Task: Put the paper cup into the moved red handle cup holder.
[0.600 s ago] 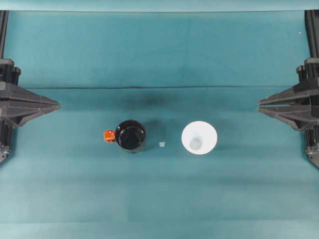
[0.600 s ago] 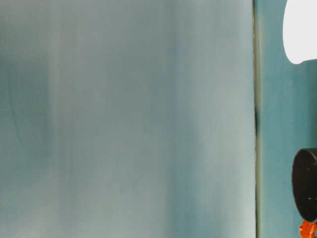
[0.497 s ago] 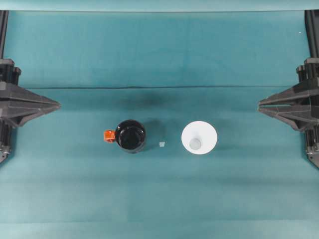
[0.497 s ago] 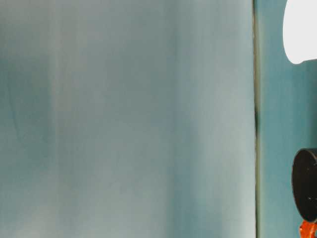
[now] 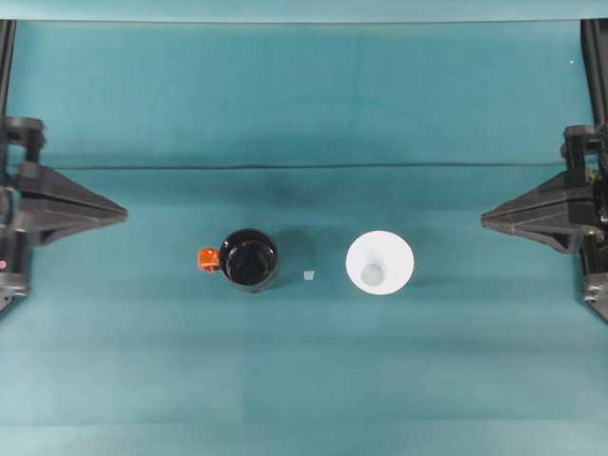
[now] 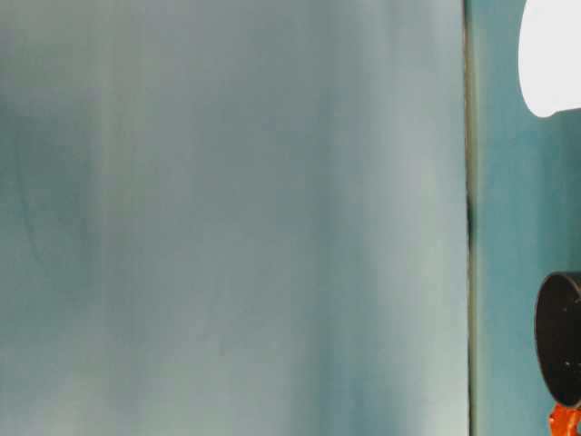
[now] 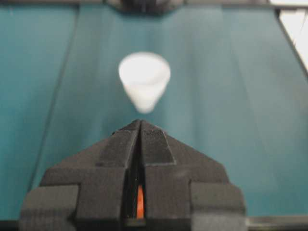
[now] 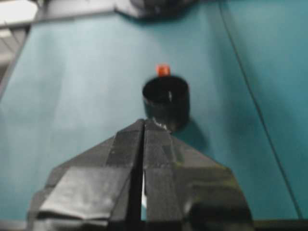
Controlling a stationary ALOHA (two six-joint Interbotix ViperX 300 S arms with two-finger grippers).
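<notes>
The white paper cup (image 5: 380, 263) stands upright on the teal table, right of centre, its rim facing up. The black red handle cup holder (image 5: 250, 259) stands left of centre, its orange-red handle (image 5: 207, 259) pointing left. My left gripper (image 5: 123, 212) is shut and empty at the left edge, far from the holder. At the right edge my right gripper (image 5: 484, 220) is shut and empty, well off the cup. The left wrist view shows the paper cup (image 7: 144, 79) beyond my shut gripper (image 7: 140, 122). The right wrist view shows the holder (image 8: 166, 101) just past my shut gripper (image 8: 144, 121).
A tiny pale scrap (image 5: 309, 275) lies between holder and cup. A fold line in the teal cloth (image 5: 304, 167) runs across the table behind both objects. In the table-level view the paper cup (image 6: 549, 54) and the holder (image 6: 560, 336) stand apart on the table.
Both arms have moved a little inward toward the middle of the table. The cup and the holder have not moved.
</notes>
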